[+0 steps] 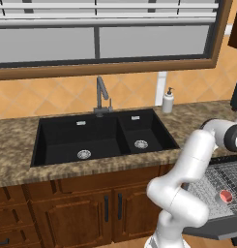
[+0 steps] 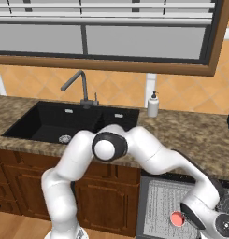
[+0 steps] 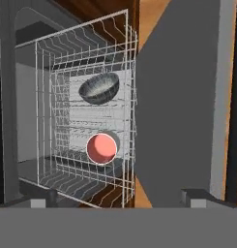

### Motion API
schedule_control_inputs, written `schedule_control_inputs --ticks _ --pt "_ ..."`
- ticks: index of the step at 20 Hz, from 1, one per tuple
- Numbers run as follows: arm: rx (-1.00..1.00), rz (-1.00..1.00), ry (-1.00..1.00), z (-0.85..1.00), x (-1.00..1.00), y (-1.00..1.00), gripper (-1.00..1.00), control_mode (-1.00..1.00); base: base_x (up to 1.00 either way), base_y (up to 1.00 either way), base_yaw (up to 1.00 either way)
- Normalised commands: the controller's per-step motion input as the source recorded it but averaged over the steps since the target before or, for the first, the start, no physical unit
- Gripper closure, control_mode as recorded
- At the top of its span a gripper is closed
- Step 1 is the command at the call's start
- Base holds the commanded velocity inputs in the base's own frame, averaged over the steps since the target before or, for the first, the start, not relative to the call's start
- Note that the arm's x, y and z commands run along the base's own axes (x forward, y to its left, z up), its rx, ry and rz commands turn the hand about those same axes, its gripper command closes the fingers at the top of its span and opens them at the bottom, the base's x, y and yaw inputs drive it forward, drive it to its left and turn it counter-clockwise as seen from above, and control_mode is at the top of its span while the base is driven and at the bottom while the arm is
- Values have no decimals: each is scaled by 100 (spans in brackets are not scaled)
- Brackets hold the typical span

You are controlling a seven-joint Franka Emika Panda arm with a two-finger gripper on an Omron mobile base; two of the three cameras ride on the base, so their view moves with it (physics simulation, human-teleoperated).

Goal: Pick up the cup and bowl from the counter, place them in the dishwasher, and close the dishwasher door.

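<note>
Cup (image 3: 101, 148) and bowl (image 3: 99, 88) sit in the dishwasher rack (image 3: 129, 97). My end effector (image 3: 117, 198) hangs open and empty beside the lowered door (image 3: 183, 106). Remaining step: swing that door shut from beneath.

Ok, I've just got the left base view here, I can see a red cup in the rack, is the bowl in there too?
Observer: Yes. The hand view shows a grey bowl in the rack, apart from the red cup.
Operator: Is the gripper holding anything?
Observer: No. The gripper is open and empty, short of the rack.
Operator: And the door?
Observer: The dishwasher door is open, its flat grey face beside the rack.
</note>
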Motion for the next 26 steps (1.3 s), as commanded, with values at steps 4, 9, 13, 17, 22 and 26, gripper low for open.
schedule_control_inputs --ticks 4,9,13,17,22,26 --pt "8 -23 -5 -9 -3 -2 -100 -100 0 0 0" --pt "0 -2 -12 -26 0 0 -100 -100 0 0 0" --pt "0 0 -19 -43 -16 0 -100 -100 0 0 0" --pt "0 2 -29 -29 -39 0 -100 -100 0 0 0" --pt "0 1 -21 -19 -28 -1 -100 -100 0 0 0" --pt "0 1 -19 -31 -21 0 -100 -100 0 0 0"
